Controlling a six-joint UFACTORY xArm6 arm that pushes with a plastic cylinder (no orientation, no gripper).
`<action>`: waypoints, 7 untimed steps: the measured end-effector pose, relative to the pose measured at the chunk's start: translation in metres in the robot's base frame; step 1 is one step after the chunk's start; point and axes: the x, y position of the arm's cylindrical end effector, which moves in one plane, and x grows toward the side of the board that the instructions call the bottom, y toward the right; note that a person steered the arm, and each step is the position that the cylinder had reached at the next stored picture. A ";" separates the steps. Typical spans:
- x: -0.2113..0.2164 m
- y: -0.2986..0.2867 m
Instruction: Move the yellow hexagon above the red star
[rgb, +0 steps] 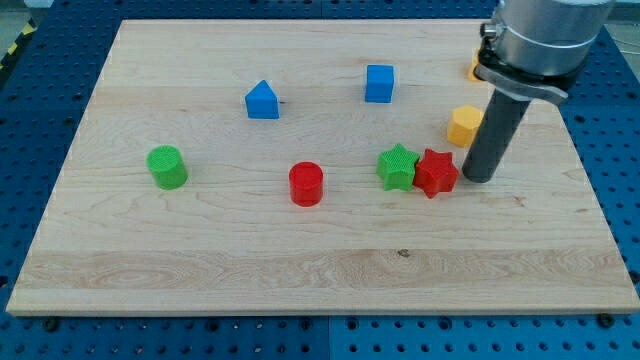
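Camera view: my tip (477, 178), a plain rod with no jaws to spread or press, rests just right of the red star (435, 172). The yellow hexagon (464, 126) lies just above-left of it. A green star (397, 166) touches the red star's left. No containers sit on the wooden board (200, 270).

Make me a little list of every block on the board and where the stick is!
yellow hexagon: view's right, just above and right of the red star
red star: touching the green star's right side
green star: middle right
red cylinder: centre
green cylinder: view's left
blue house-shaped block: upper left of centre
blue cube: top centre
yellow block: top right, mostly hidden by the arm
my tip: just right of the red star, below the yellow hexagon
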 end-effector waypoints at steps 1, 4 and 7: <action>-0.020 0.021; -0.071 0.051; -0.100 0.027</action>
